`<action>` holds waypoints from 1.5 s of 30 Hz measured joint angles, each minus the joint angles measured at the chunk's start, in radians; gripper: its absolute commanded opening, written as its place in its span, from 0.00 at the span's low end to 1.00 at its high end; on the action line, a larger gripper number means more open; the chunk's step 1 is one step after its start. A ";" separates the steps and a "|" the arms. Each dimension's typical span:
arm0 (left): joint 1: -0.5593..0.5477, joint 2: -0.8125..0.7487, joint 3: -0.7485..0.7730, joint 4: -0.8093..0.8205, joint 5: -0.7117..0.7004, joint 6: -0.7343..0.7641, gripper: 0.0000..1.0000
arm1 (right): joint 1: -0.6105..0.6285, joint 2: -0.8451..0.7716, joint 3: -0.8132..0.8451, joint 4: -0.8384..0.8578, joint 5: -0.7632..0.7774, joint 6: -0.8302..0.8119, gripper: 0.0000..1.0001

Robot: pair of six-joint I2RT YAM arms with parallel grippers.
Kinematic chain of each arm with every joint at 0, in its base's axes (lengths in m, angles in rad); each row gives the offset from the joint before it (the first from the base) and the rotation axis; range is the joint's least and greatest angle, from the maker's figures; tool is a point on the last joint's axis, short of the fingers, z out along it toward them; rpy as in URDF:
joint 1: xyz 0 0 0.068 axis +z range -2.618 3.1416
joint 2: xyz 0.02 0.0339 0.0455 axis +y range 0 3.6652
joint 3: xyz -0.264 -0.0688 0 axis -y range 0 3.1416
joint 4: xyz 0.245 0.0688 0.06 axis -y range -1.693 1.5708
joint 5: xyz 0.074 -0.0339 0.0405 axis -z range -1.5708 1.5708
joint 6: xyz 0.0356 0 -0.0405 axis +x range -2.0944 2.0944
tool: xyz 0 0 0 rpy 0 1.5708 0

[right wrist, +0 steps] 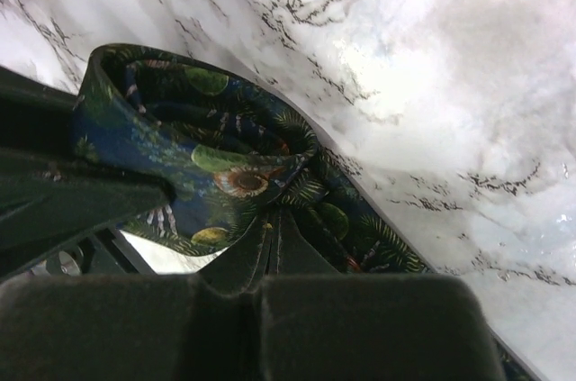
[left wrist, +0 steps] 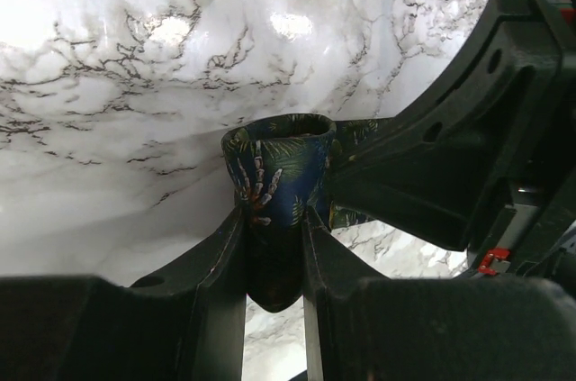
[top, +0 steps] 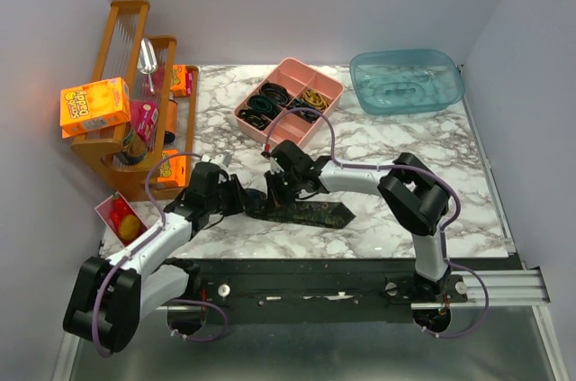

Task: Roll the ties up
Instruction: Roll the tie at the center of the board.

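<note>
Both grippers clamp one tie (left wrist: 274, 156) — left gripper (left wrist: 274, 228) pinching the rolled end, right gripper (right wrist: 270, 232) nipping the coil; turn slowly, keeping tension, so layers stack evenly

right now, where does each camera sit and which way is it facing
top external: fixed above and behind the bases, looking down on the marble table; left arm and right arm show whole.
left wrist: on the left arm, looking along the left tool, shut on the rolled end of the tie; its fingers show.
right wrist: on the right arm, looking past the right tool, shut on the tie; its fingers show at the bottom.
shared: both wrist views show the same tie roll on marble.
</note>
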State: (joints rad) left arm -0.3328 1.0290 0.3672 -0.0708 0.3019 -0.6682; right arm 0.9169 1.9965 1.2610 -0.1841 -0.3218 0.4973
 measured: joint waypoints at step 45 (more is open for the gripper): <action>-0.315 0.289 0.453 -0.558 -0.568 0.080 0.23 | -0.092 -0.061 0.060 -0.080 0.002 -0.061 0.02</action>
State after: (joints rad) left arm -0.6476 1.3182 0.8200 -0.6289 -0.2661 -0.5884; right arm 0.8249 1.9358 1.3209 -0.2642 -0.3195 0.4358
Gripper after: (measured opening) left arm 0.332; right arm 0.024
